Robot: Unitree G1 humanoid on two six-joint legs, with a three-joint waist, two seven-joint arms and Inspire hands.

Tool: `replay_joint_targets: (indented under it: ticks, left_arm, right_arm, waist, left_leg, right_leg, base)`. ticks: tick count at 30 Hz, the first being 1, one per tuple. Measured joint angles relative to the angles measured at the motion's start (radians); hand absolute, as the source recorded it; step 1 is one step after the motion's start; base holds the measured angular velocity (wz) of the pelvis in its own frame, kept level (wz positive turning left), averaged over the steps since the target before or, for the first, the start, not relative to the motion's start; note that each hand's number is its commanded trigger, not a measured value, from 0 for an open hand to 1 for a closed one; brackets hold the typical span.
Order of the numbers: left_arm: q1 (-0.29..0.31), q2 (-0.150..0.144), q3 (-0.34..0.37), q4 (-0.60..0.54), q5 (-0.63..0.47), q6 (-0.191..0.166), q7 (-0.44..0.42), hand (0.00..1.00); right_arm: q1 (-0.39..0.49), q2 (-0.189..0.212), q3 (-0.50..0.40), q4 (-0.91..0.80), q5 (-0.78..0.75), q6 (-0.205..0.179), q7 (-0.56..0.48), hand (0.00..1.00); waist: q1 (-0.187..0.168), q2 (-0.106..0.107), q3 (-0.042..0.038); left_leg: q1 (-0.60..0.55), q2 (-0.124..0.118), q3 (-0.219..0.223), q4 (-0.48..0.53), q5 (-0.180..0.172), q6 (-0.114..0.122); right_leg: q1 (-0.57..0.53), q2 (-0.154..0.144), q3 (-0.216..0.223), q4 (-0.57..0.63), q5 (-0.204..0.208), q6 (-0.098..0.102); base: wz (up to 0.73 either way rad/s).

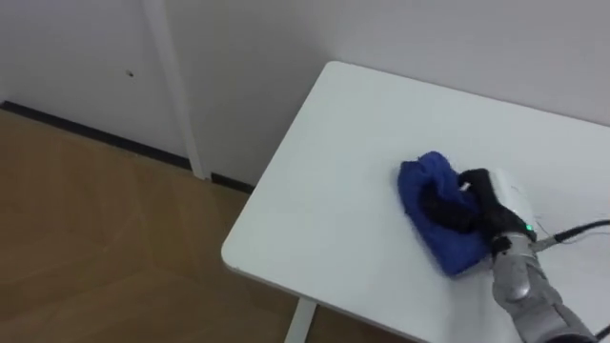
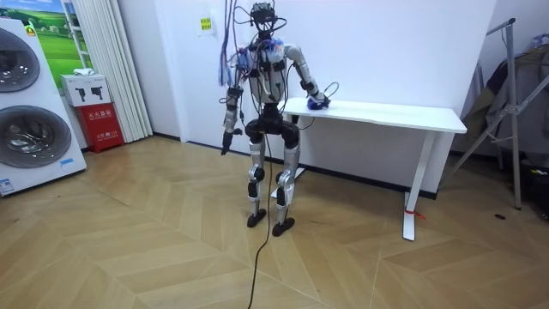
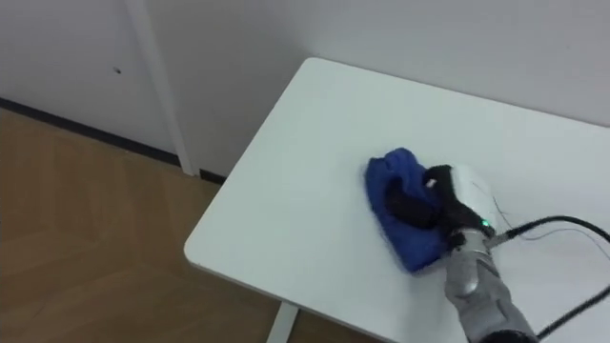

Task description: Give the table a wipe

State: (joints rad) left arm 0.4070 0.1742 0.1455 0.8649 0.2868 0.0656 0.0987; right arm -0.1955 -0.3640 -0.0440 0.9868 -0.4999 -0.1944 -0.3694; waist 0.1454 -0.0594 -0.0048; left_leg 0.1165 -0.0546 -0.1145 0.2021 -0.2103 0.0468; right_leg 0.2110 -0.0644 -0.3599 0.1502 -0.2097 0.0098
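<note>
1 wiping stroke seems under way: right hand [image 1: 496, 197] clenches the blue cloth [image 1: 427, 178] on the white table [image 1: 329, 191]; next, sweep beyond the fingertips [image 1: 444, 206].

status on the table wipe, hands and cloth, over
Right hand curled on blue cloth, on the white table near its end. Left hand hangs at its side. No obstacle seen by the cloth.

Bare tabletop [image 1: 324, 200] left of the blue cloth [image 1: 424, 181]; wall [image 1: 429, 38] just behind.
</note>
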Motion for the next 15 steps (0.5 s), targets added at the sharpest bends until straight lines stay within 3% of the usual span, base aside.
replay_joint_targets:
  ticks: [3, 9, 11, 13, 15]
  left_arm:
    - [0.008, 0.001, 0.041, -0.008, -0.001, 0.0, 0.002, 0.0]
    - [-0.002, 0.001, 0.056, -0.017, 0.0, -0.003, 0.001, 0.0]
    - [-0.01, 0.001, 0.056, -0.025, -0.001, -0.002, 0.001, 0.0]
    - [-0.025, 0.001, 0.055, -0.035, -0.008, -0.003, 0.001, 0.0]
    - [-0.035, 0.0, 0.04, -0.041, -0.024, -0.008, 0.001, 0.0]
  right_arm:
    - [0.015, -0.048, -0.094, 0.083, 0.022, 0.001, -0.006, 1.0]
    - [0.07, -0.072, -0.187, 0.122, 0.028, 0.0, -0.015, 1.0]
    - [0.083, -0.076, -0.187, 0.121, 0.017, 0.001, -0.021, 1.0]
    - [0.099, -0.077, -0.182, 0.092, 0.016, 0.02, -0.02, 1.0]
    - [0.104, -0.075, -0.169, 0.051, -0.021, 0.061, -0.012, 1.0]
  waist:
    - [-0.013, -0.006, -0.0027]
    - [-0.062, -0.011, -0.004]
    - [-0.07, -0.014, -0.009]
    - [-0.068, -0.018, -0.0123]
    - [-0.064, -0.022, -0.0091]
  left_leg:
    - [0.0, -0.002, 0.005, 0.0, 0.002, 0.003]
    - [0.005, 0.003, 0.012, 0.003, 0.0, 0.005]
    - [0.001, 0.006, 0.021, 0.005, 0.0, 0.005]
    - [0.003, 0.008, 0.027, 0.006, 0.001, 0.002]
    - [0.01, 0.008, 0.036, 0.003, 0.004, 0.0]
  right_leg:
    - [0.004, -0.003, 0.001, 0.001, 0.001, 0.001]
    - [0.013, -0.001, 0.0, 0.002, 0.0, 0.002]
    - [0.009, -0.003, 0.001, 0.002, 0.0, 0.003]
    - [0.01, -0.002, 0.004, 0.003, 0.0, 0.002]
    - [0.012, 0.003, 0.02, 0.003, 0.0, 0.0]
  base:
    - [0.06]
    - [-0.03]
    - [-0.12]
    - [-0.08]
    - [-0.15]
